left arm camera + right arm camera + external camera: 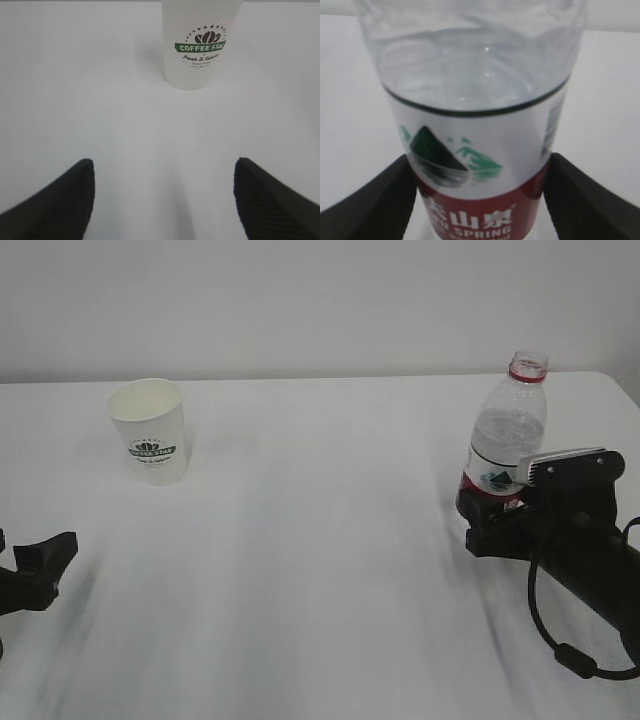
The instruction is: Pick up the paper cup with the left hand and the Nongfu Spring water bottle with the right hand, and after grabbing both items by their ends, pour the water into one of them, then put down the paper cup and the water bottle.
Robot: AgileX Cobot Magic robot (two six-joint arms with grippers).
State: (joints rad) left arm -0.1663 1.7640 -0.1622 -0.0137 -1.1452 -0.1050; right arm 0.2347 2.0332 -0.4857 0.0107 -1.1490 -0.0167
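Note:
The white paper cup with a green logo stands upright at the far left of the table; in the left wrist view the paper cup is ahead and slightly right. My left gripper hangs low at the left edge, well short of the cup, open and empty. The uncapped Nongfu Spring water bottle stands upright on the right. My right gripper holds it low at the red label, with a finger pressed against each side of the bottle. Water shows through its clear wall.
The white table runs back to a pale wall. Its far right corner lies just behind the bottle. A black cable loops under the right arm.

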